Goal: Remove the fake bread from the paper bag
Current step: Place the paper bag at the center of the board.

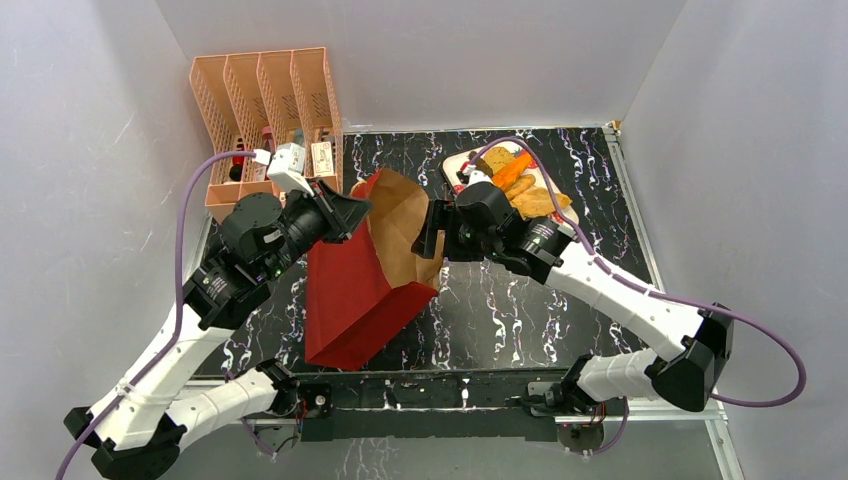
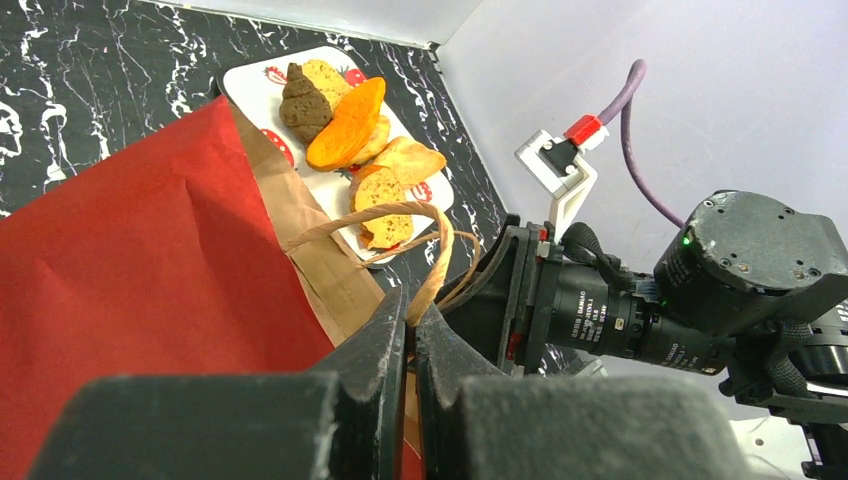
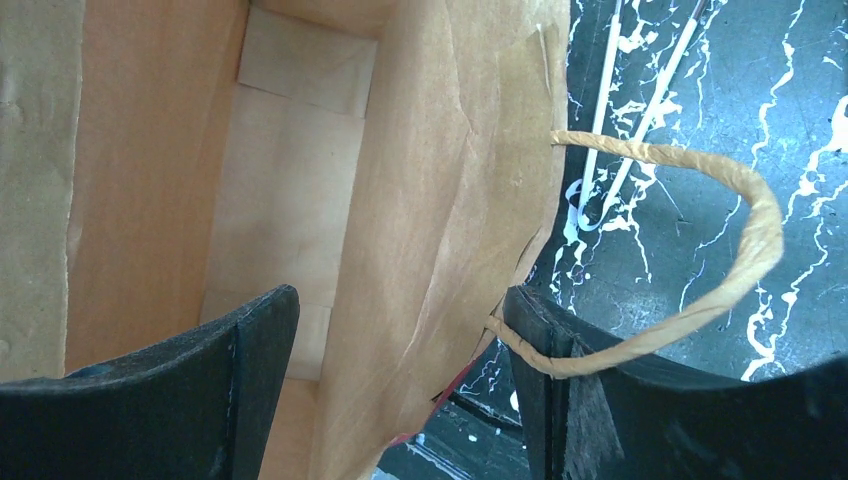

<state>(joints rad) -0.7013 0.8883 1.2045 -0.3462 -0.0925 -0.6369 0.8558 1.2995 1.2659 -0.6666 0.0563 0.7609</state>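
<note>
While my left end effector (image 2: 410, 322) pinches closed on the cord handle (image 2: 430, 270), the red paper bag (image 1: 350, 290) lies tilted on the worktop (image 1: 500, 310); my right end effector (image 3: 400, 310) gapes wide, straddling its brown mouth wall. Beyond, the fake bread (image 1: 522, 185) sits heaped on a white plate (image 2: 245, 85).

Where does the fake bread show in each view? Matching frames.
Top external: fake bread upper centre-right, just right of the mouth of the paper bag.
Left wrist: upper centre, beyond the paper bag rim.
Right wrist: not in it.
Shared landmark: the paper bag, in all three.
</note>
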